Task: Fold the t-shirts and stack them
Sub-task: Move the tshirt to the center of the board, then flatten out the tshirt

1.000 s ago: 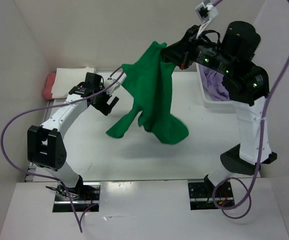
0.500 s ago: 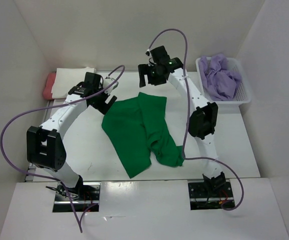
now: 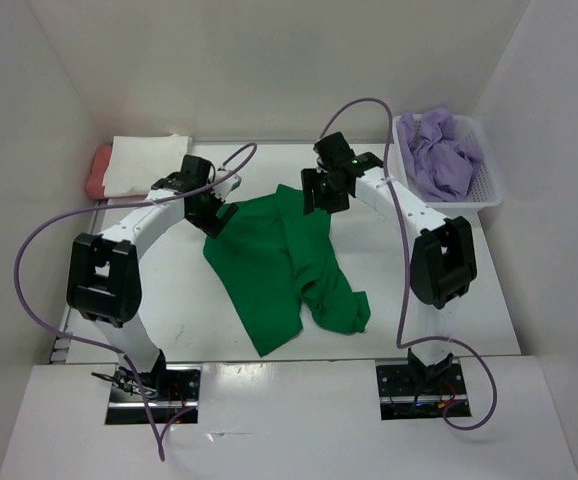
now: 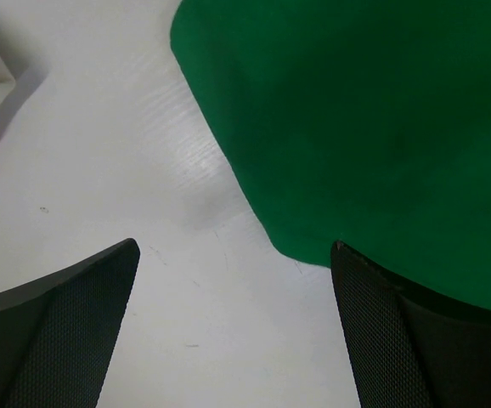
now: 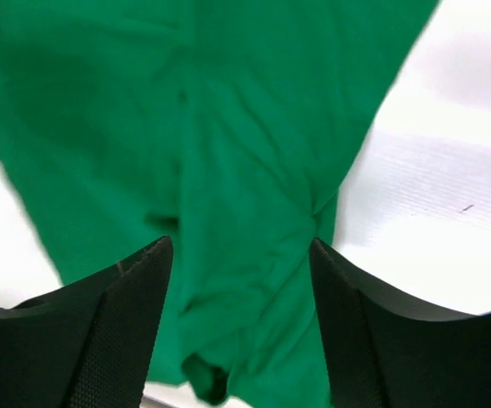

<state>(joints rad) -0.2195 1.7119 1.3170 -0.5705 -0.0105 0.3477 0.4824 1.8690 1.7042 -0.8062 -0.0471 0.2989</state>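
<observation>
The green t-shirt (image 3: 284, 262), held aloft a second ago, is now released and lies rumpled on the bench (image 3: 169, 300) at mid-frame; flattening is judged to come next. The right fingers (image 3: 321, 195) are spread apart over its top edge, and the left fingers (image 3: 213, 216) are spread wide at its upper-left corner.
</observation>
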